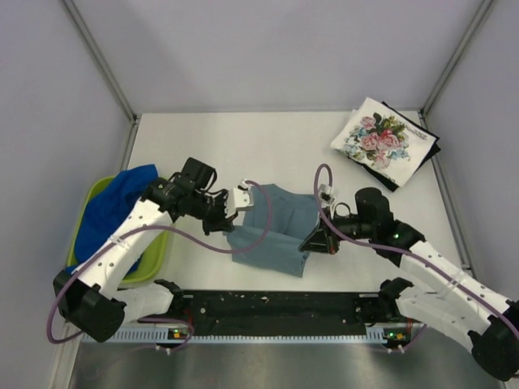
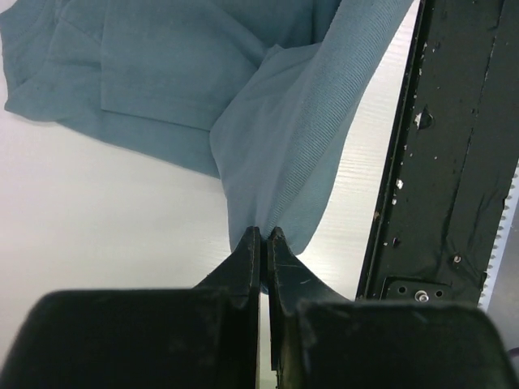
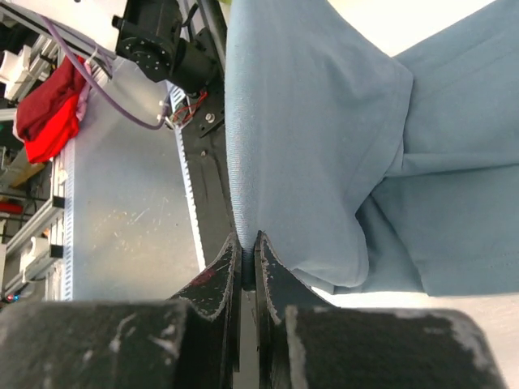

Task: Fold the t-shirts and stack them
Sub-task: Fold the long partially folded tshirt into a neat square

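Note:
The grey-blue t-shirt (image 1: 276,231) lies partly folded at the table's near middle. My left gripper (image 1: 235,220) is shut on its left edge; the wrist view shows the cloth (image 2: 284,146) pinched between the fingertips (image 2: 264,235) and pulled up. My right gripper (image 1: 312,243) is shut on its right edge, the cloth (image 3: 324,138) held taut from the jaws (image 3: 247,239). The royal blue t-shirt (image 1: 113,207) lies heaped in the lime-green tray (image 1: 158,255) at the left. The floral white t-shirt (image 1: 381,138) lies folded on the black t-shirt (image 1: 422,158) at the far right.
A black strip (image 1: 276,308) with the arm bases runs along the table's near edge, close under the held shirt. Grey enclosure walls (image 1: 49,97) stand on three sides. Red cloth (image 3: 49,109) hangs beyond the table in the right wrist view.

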